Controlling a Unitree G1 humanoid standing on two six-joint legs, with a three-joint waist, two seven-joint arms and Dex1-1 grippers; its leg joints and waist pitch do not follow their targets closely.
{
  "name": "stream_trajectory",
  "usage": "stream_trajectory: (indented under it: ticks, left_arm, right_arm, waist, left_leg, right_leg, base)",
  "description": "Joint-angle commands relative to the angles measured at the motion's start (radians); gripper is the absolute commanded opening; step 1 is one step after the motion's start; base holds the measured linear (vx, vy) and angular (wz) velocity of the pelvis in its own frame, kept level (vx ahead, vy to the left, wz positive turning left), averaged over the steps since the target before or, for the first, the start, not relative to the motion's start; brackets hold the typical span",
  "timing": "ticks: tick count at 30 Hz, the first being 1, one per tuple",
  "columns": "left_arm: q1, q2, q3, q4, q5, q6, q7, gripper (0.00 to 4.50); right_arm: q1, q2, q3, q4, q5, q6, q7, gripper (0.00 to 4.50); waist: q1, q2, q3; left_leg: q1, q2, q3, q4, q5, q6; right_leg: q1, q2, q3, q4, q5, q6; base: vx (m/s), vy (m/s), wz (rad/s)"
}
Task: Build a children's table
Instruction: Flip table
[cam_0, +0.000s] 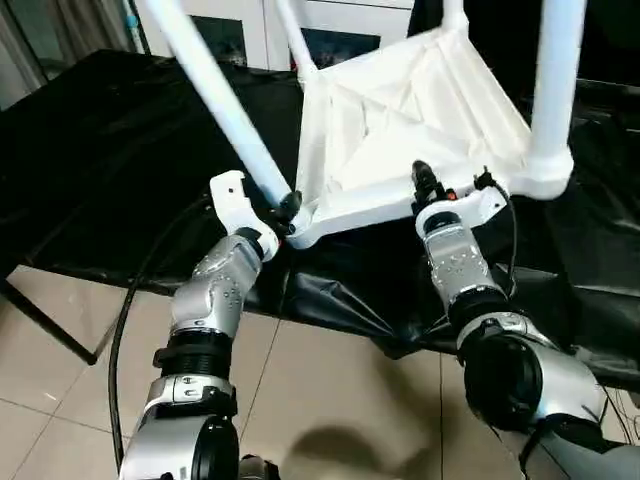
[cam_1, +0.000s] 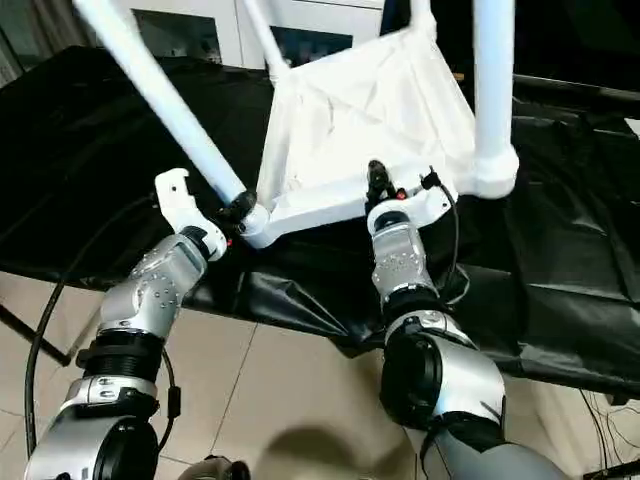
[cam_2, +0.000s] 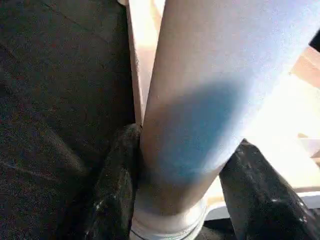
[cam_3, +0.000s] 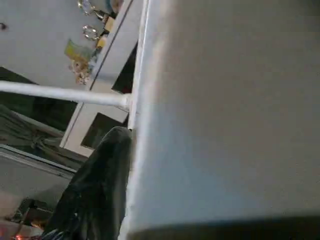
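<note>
1. Two pincers hold your upturned children's table on the black-covered worktop.
2. Your left pincer grips a white leg near its corner socket.
3. Your right pincer clamps the near rim.

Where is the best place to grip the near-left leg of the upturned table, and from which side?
Probably low on the near-left leg, just above its corner socket, coming from the robot's side. The tube is round and narrow enough for two fingers, and the left gripper already clamps it there, one finger on each side.
</note>
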Motion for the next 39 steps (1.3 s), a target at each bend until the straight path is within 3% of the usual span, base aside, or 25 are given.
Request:
stream_trajectory:
  ticks: [1, 5, 8, 13, 16, 19, 23, 27, 30, 35, 39]
  left_arm:
    - [0.005, -0.01, 0.023, -0.027, -0.056, 0.019, -0.027, 2.83]
    - [0.009, 0.011, 0.051, -0.045, -0.066, -0.034, -0.038, 3.29]
    - [0.015, 0.029, 0.145, -0.098, -0.158, -0.093, -0.066, 3.2]
    - [0.039, 0.07, 0.199, -0.137, -0.195, -0.126, -0.08, 3.2]
    - [0.069, 0.105, 0.246, -0.207, -0.241, -0.162, -0.113, 3.2]
    - [0.091, 0.134, 0.242, -0.249, -0.241, -0.175, -0.147, 3.2]
    - [0.118, 0.184, 0.23, -0.278, -0.208, -0.188, -0.166, 3.2]
    - [0.138, 0.286, 0.18, -0.267, -0.096, -0.241, -0.187, 3.2]
    - [0.161, 0.337, 0.091, -0.319, -0.064, -0.209, -0.28, 3.2]
    - [0.23, 0.473, -0.148, -0.449, 0.006, -0.113, -0.516, 3.2]
    - [0.23, 0.524, -0.254, -0.48, 0.035, -0.087, -0.592, 3.2]
  right_arm:
    - [-0.023, -0.011, 0.011, 0.007, -0.031, -0.03, -0.028, 2.27]
    - [-0.023, -0.021, 0.03, 0.005, -0.063, -0.055, -0.043, 2.2]
    - [-0.015, -0.037, 0.041, -0.002, -0.084, -0.077, -0.061, 2.18]
    - [-0.007, -0.057, 0.065, -0.015, -0.117, -0.09, -0.065, 2.15]
    - [0.003, -0.085, 0.08, -0.036, -0.149, -0.118, -0.097, 2.12]
    - [0.012, -0.108, 0.111, -0.057, -0.2, -0.145, -0.13, 2.1]
    - [0.02, -0.133, 0.147, -0.081, -0.251, -0.145, -0.158, 2.1]
    - [0.023, -0.172, 0.212, -0.125, -0.32, -0.084, -0.16, 2.1]
    - [0.022, -0.189, 0.237, -0.146, -0.34, -0.058, -0.152, 2.1]
    - [0.015, -0.219, 0.277, -0.172, -0.38, -0.009, -0.154, 2.1]
    - [0.009, -0.236, 0.31, -0.196, -0.418, 0.02, -0.184, 2.1]
  waist:
    - [0.005, -0.007, -0.091]
    - [0.005, -0.005, -0.089]
    - [0.005, -0.004, -0.089]
    - [0.004, -0.008, -0.087]
    - [0.006, -0.008, -0.084]
    - [0.01, -0.002, -0.085]
    - [0.025, -0.003, -0.081]
    - [0.016, -0.004, -0.076]
    - [0.007, -0.004, -0.075]
    - [0.0, -0.005, -0.074]
    - [-0.008, -0.007, -0.074]
  left_leg:
    - [0.043, 0.056, -0.023, -0.041, 0.048, 0.156]
    - [0.043, 0.057, -0.023, -0.042, 0.024, 0.153]
    - [0.045, 0.058, -0.023, -0.043, 0.019, 0.141]
    - [0.045, 0.057, -0.022, -0.044, 0.011, 0.14]
    - [0.049, 0.061, -0.021, -0.048, -0.021, 0.121]
    - [0.054, 0.06, -0.021, -0.047, -0.03, 0.1]
    - [0.062, 0.06, -0.014, -0.052, -0.067, 0.065]
    - [0.061, 0.058, -0.016, -0.068, -0.148, 0.009]
    - [0.061, 0.058, -0.016, -0.074, -0.182, -0.029]
    - [0.057, 0.055, -0.012, -0.076, -0.188, -0.038]
    - [0.056, 0.049, -0.007, -0.071, -0.164, -0.041]
  right_leg:
    - [0.042, -0.079, 0.017, -0.04, 0.345, -0.313]
    - [0.041, -0.078, 0.018, -0.044, 0.312, -0.306]
    - [0.039, -0.078, 0.017, -0.043, 0.302, -0.309]
    - [0.039, -0.078, 0.019, -0.044, 0.287, -0.299]
    - [0.035, -0.077, 0.02, -0.048, 0.233, -0.29]
    - [0.031, -0.071, 0.02, -0.049, 0.216, -0.262]
    - [0.019, -0.067, 0.019, -0.054, 0.163, -0.231]
    - [0.019, -0.068, 0.017, -0.065, 0.047, -0.172]
    - [0.016, -0.071, 0.018, -0.068, -0.002, -0.161]
    - [0.011, -0.07, 0.022, -0.069, -0.024, -0.152]
    - [0.014, -0.068, 0.025, -0.068, 0.015, -0.168]
  base:
    - [0.0, 0.0, 0.0]
    - [0.0, 0.0, 0.0]
    - [0.0, 0.0, 0.0]
    - [0.0, 0.0, 0.0]
    - [0.0, 0.0, 0.0]
    - [0.0, 0.0, 0.0]
    - [0.0, 0.0, 0.0]
    - [0.0, 0.0, 0.0]
    - [0.0, 0.0, 0.0]
    - [0.0, 0.0, 0.0]
    - [0.0, 0.0, 0.0]
